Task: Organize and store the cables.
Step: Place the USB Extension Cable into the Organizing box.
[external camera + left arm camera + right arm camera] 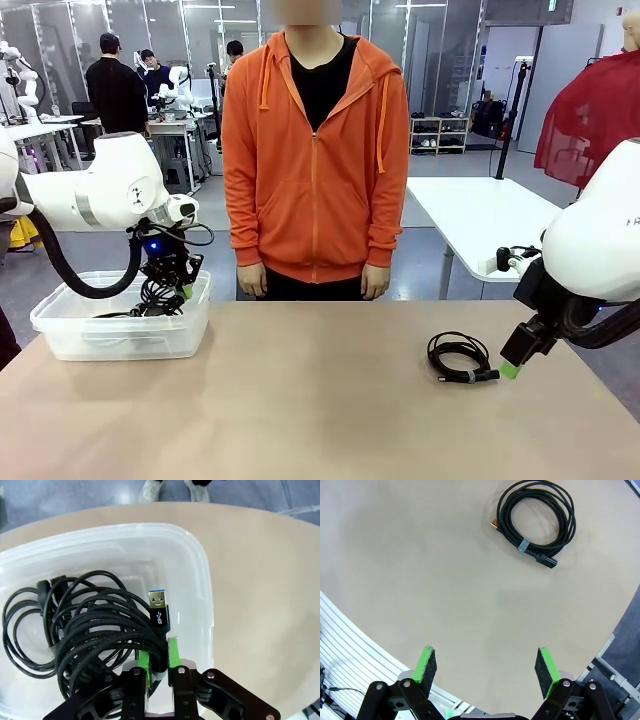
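Cables: one coil (536, 521) on table; left tool (159, 661) pinching braided bundle (107, 630) in bin (202, 575); right tool (486, 670) released.

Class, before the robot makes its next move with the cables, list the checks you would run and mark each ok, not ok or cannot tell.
1. Left claw over the bin: ok.
2. Braided cable released: cannot tell; the pads sit close around a strand.
3. Thin cable inside the bin: ok.
4. Right claw open and empty: ok.
5. Coiled cable on the table stored: not ok.
6. Person's hands away from the table: ok.
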Available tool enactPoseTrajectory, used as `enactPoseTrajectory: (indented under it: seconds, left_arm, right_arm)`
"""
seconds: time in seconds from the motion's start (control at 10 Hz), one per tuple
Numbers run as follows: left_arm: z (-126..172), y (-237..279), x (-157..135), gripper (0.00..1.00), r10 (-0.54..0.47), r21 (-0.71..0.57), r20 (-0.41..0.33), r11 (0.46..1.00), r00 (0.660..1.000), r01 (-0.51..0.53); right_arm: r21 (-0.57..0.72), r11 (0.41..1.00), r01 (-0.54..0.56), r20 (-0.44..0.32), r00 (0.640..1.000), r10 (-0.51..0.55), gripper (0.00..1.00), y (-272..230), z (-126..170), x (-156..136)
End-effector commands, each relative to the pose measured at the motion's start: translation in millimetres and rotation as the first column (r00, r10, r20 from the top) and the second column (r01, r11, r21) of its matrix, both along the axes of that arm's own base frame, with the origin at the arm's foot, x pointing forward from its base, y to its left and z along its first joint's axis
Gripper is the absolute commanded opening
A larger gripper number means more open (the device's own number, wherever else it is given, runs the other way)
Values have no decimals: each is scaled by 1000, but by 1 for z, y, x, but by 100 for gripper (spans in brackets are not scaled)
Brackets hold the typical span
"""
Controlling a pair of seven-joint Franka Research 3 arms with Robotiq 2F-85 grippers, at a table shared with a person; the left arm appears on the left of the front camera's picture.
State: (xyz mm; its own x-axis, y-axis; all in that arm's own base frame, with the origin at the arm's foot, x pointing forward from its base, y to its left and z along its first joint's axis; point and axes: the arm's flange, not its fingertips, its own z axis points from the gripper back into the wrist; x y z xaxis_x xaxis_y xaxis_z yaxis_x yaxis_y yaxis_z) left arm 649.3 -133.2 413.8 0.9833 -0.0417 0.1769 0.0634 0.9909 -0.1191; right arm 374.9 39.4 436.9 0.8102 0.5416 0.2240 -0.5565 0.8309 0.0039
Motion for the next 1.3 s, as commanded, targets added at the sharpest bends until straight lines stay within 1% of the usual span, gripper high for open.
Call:
enactPoseTrajectory:
  seconds: [0.0,0.1,0.2,0.3,0.4,0.5,0.6,0.7,0.8,1.2]
  left_arm:
    - [-2,-4,-5,39,32,36,-11,999,999,-31]
    - [-3,-5,-4,58,27,30,-7,999,1000,-26]
    - [-1,-5,-6,60,30,23,-7,999,1000,-30]
    - [2,-5,-8,79,30,27,-10,999,999,-30]
    - [4,-4,-10,81,32,21,-10,999,999,-31]
    - [4,-3,-14,99,25,-16,-17,1000,1000,-25]
    - [4,-5,-18,99,13,-34,-14,999,1000,-13]
    - [3,-5,-28,100,-36,-93,-10,995,999,35]
    - [4,-4,-5,100,18,-1,-4,1000,1000,-18]
    - [4,-4,-5,100,18,-1,-4,1000,1000,-18]
  right_arm:
    - [-11,1000,27,5,1000,-27,100,1,-2,1]
    - [-11,1000,27,5,1000,-27,100,1,-2,1]
    - [-11,1000,27,5,1000,-27,100,1,-2,1]
    - [-11,1000,27,5,1000,-27,100,1,-2,1]
    - [-11,1000,27,5,1000,-27,100,1,-2,1]
    - [-11,1000,27,5,1000,-27,100,1,-2,1]
    - [-11,1000,27,5,1000,-27,100,1,-2,1]
    - [-11,1000,27,5,1000,-27,100,1,-2,1]
    - [-11,1000,27,5,1000,-27,100,1,-2,1]
    - [-11,1000,27,5,1000,-27,100,1,-2,1]
